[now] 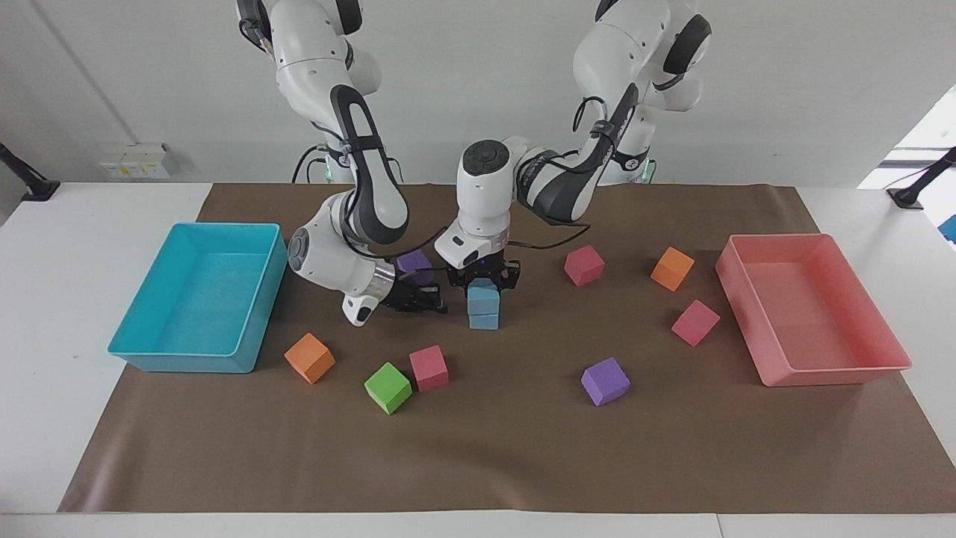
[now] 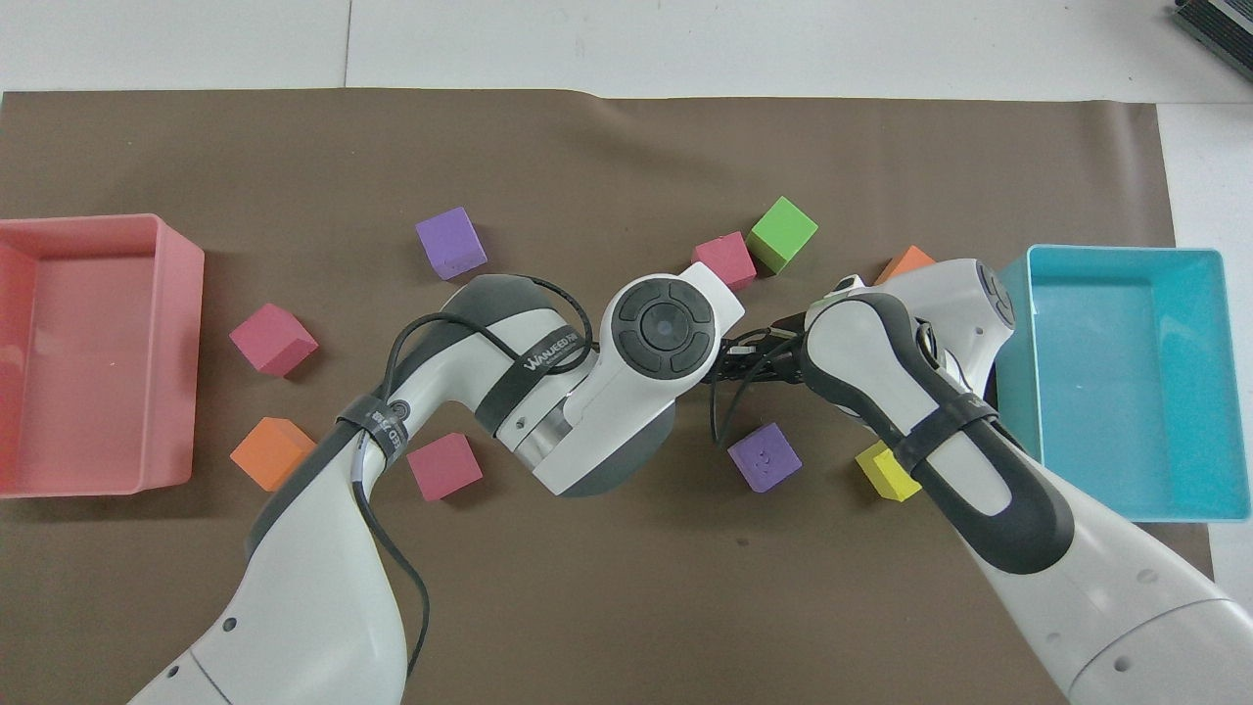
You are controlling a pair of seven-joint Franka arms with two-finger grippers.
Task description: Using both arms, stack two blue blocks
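Note:
Two light-blue blocks stand stacked in the middle of the brown mat, the upper block [image 1: 483, 299] resting on the lower block [image 1: 484, 321]. My left gripper [image 1: 482, 282] points straight down over the stack and grips the top of the upper block. My right gripper [image 1: 429, 300] lies sideways low over the mat beside the stack, toward the right arm's end, a small gap from it. In the overhead view the left arm's wrist [image 2: 666, 328] hides both blocks and the left gripper. The right gripper [image 2: 749, 354] shows there only as a dark shape.
A purple cube [image 1: 414, 261] sits close by the right gripper. Orange [image 1: 309, 358], green [image 1: 388, 387], pink [image 1: 429, 368] and purple [image 1: 605, 380] cubes lie farther from the robots. A yellow cube [image 2: 886, 472] lies under the right arm. A turquoise tray [image 1: 187, 362] and a pink tray [image 1: 829, 373] stand at the ends.

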